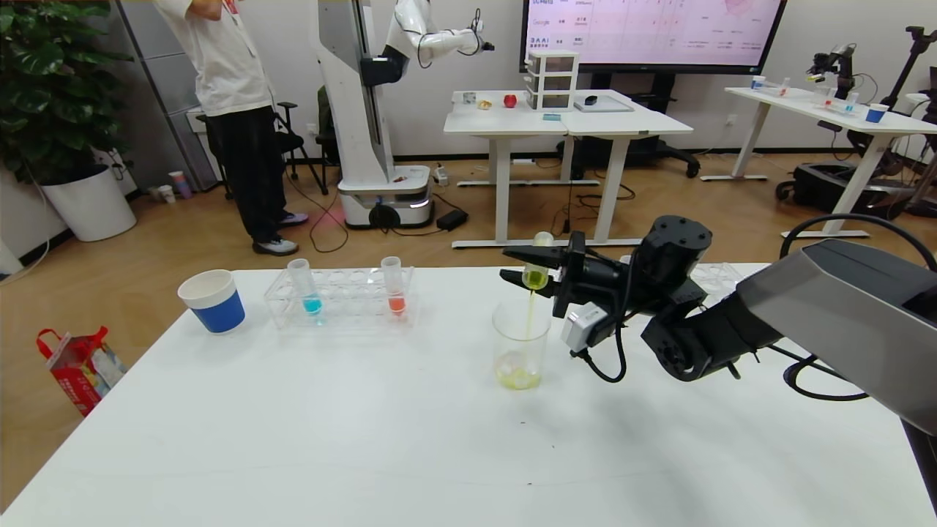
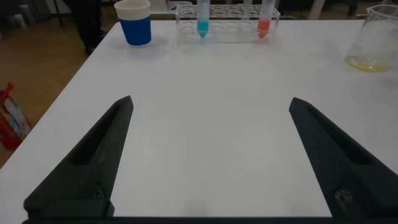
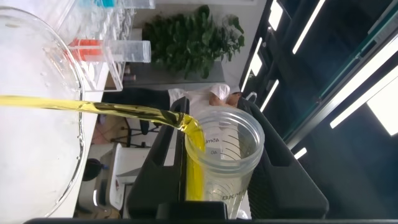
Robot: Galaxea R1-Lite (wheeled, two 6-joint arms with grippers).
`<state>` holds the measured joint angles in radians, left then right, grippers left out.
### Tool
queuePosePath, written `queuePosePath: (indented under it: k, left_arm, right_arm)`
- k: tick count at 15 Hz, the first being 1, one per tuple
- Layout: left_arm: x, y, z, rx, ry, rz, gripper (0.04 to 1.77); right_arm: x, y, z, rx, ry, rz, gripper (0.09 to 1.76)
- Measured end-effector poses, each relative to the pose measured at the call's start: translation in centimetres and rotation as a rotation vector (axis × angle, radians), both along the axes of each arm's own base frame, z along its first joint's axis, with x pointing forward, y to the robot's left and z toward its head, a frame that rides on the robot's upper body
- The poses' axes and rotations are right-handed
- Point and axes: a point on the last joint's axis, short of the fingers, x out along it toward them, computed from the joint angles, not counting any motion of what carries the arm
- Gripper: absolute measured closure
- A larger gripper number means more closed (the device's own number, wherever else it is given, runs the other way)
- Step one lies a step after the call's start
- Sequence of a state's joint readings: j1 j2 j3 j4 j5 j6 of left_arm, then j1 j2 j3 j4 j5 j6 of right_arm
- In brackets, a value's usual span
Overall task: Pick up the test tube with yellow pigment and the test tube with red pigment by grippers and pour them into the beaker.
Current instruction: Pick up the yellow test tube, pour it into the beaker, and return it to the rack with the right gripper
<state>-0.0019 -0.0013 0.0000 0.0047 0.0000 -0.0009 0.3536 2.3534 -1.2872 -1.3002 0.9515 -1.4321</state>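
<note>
Right claw (image 1: 528, 269) grips the yellow tube (image 1: 536, 272), tipped, yellow streaming into the beaker (image 1: 520, 350). Left claw (image 2: 208, 162) gapes wide above the desk (image 1: 351, 432)

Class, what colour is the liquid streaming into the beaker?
Yellow liquid entering the beaker; right wrist view shows it best.

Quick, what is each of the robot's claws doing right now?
Left gripper: open, holding nothing, hovering low over the table.
Right gripper: shut on the test tube with yellow pigment, tipped and pouring into the beaker.
</note>
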Motion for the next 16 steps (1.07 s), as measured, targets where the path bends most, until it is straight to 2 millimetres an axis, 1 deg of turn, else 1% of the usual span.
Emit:
queuePosePath:
  k: [12,16]
  left_arm:
    - [0.0,0.0,0.0,0.0,0.0,0.0,0.06]
    - [0.0,0.0,0.0,0.0,0.0,0.0,0.06]
  right_arm:
    - [1.1,0.2,0.7,-0.004,-0.117,-0.018,1.32]
    - [1.5,0.3,0.9,-0.03,-0.159,-0.025,1.32]
